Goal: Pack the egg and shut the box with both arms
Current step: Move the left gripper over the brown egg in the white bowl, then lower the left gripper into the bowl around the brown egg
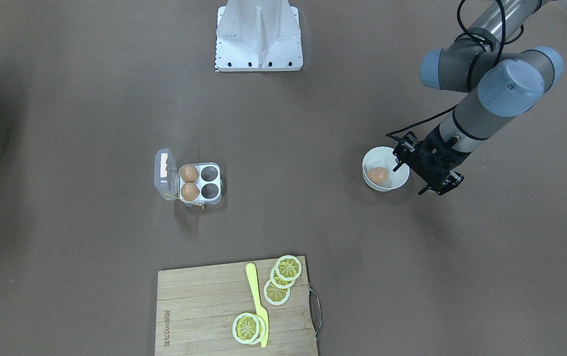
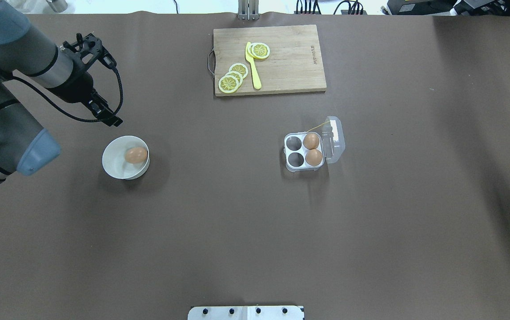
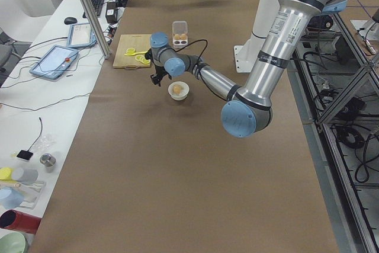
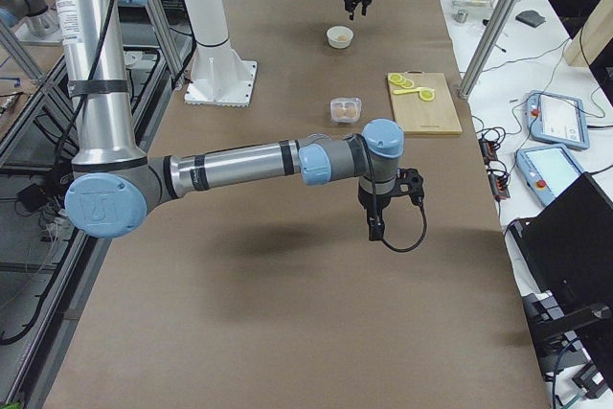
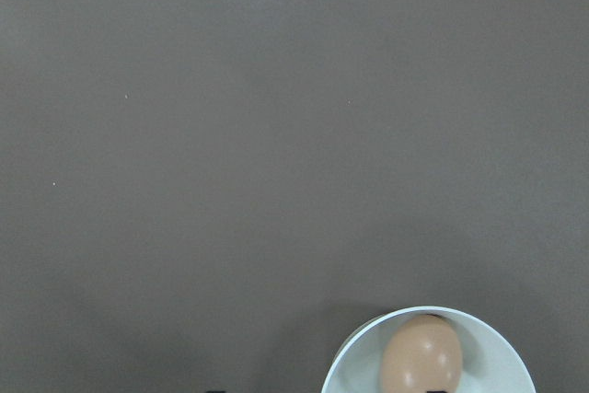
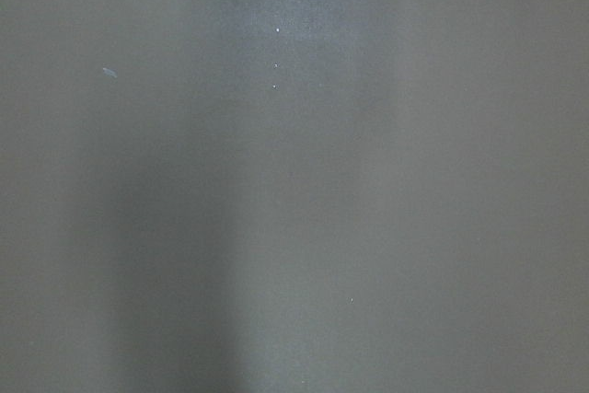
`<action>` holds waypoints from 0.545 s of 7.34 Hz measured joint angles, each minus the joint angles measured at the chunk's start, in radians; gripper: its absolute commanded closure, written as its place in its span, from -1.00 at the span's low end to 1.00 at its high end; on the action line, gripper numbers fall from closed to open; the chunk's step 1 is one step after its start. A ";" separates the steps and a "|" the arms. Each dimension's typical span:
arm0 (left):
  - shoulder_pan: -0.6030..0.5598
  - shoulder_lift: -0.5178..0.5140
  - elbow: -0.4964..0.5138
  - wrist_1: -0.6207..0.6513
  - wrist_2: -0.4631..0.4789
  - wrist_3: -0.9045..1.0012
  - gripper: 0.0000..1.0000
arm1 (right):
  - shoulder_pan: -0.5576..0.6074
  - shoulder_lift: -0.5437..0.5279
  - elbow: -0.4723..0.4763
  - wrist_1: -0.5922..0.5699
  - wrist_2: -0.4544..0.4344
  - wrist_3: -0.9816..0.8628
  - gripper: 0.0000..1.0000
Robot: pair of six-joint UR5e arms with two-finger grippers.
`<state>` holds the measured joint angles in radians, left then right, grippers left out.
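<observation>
The egg (image 1: 377,175) (image 2: 136,155) lies in a white bowl (image 1: 370,163) (image 2: 112,162); the left wrist view shows the egg (image 5: 421,356) at its bottom edge. My left gripper (image 1: 404,155) (image 2: 106,115) hovers over the bowl's far rim, open and holding nothing. The box (image 1: 212,168) (image 2: 288,153) stands mid-table with its clear lid (image 1: 163,173) swung open. Two brown eggs fill the cells by the lid and the other two cells are bare. My right gripper (image 4: 375,227) hangs above bare table far from the box, holding nothing, and I cannot tell whether it is open or closed.
A wooden cutting board (image 1: 199,306) (image 2: 290,62) with lemon slices and a yellow knife lies at the table edge far from the robot. The white stand (image 1: 258,34) sits at the robot's side. Bare brown table lies between bowl and box.
</observation>
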<state>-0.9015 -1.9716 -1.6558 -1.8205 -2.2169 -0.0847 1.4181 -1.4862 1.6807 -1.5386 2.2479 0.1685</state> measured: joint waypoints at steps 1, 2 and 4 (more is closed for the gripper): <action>0.014 0.008 0.000 0.000 0.003 0.001 -0.57 | 0.000 0.001 0.000 0.000 0.000 0.000 -1.00; 0.028 0.012 0.000 0.000 0.006 0.001 -0.56 | -0.001 0.001 -0.001 0.000 -0.001 0.000 -1.00; 0.063 0.021 0.000 0.000 0.026 0.001 -0.40 | -0.001 0.000 -0.002 0.000 -0.001 -0.001 -1.00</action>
<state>-0.8390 -1.9505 -1.6562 -1.8208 -2.1907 -0.0842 1.4174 -1.4858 1.6782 -1.5383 2.2473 0.1677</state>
